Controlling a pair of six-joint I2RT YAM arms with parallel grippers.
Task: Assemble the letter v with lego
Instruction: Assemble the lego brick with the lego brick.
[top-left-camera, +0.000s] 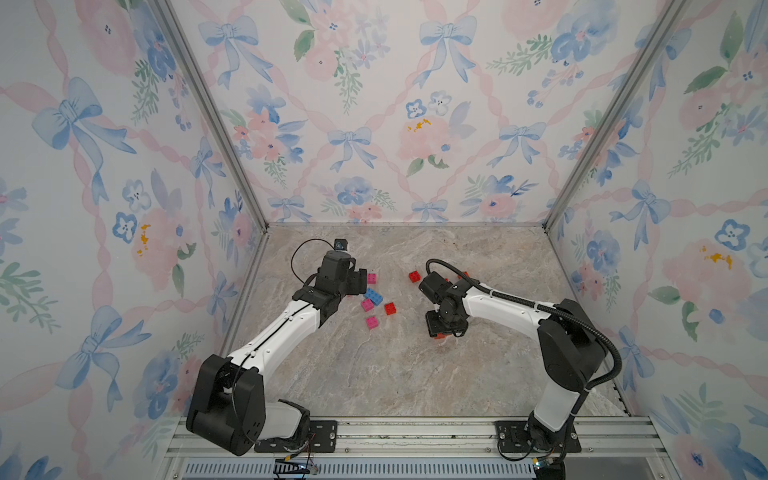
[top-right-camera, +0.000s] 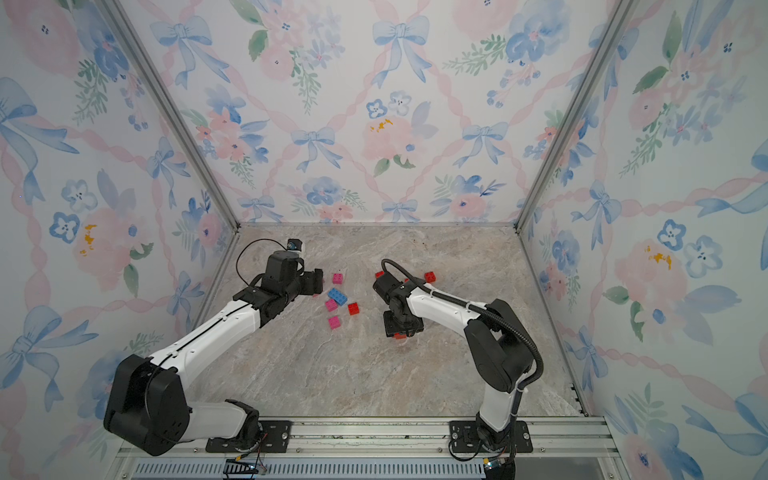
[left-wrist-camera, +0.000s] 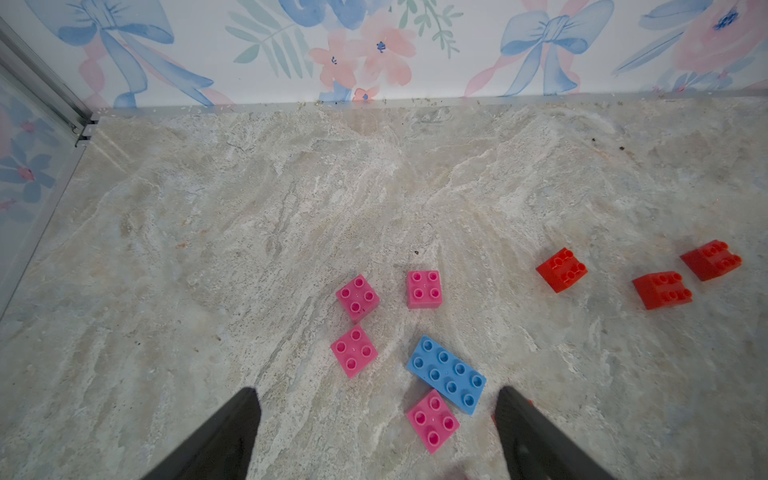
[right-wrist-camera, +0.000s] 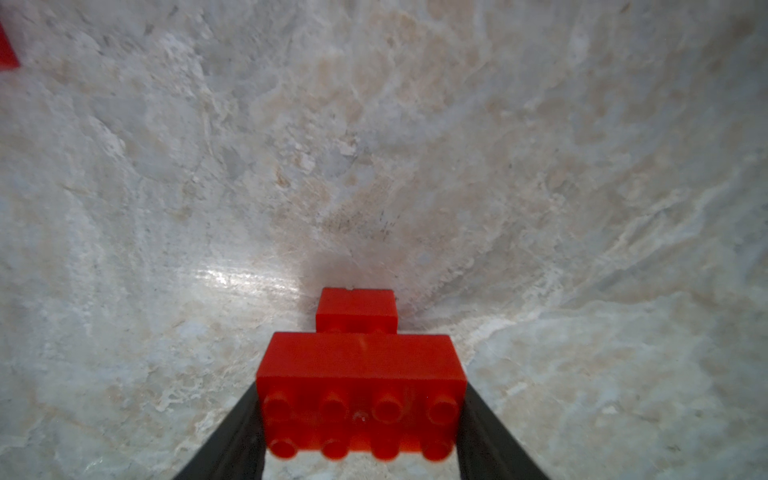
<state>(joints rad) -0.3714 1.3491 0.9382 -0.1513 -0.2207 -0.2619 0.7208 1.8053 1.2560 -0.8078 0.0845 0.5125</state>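
The lego (top-left-camera: 367, 305), a set of small studded plastic bricks, is seen mostly loose on the far middle of the marble-patterned worktop (top-left-camera: 374, 374). Square pink plastic bricks (left-wrist-camera: 354, 351) and one longer blue plastic brick (left-wrist-camera: 446, 374) are clustered left of centre, the blue one just beside a pink one. Loose red plastic bricks (left-wrist-camera: 562, 269) are scattered to their right. Only one join is shown: a wide red studded piece (right-wrist-camera: 361, 365), with a smaller red brick (right-wrist-camera: 355, 309) fitted under it, is pinched at its ends by the right end effector (right-wrist-camera: 360, 386). It is held low over the worktop, right of the cluster; contact with the surface cannot be told. The left end effector (left-wrist-camera: 378, 392) is spread wide and empty above the pink and blue bricks. No V shape is laid out yet, so the task is judged to be at an early stage, with nearly every brick left to be placed.
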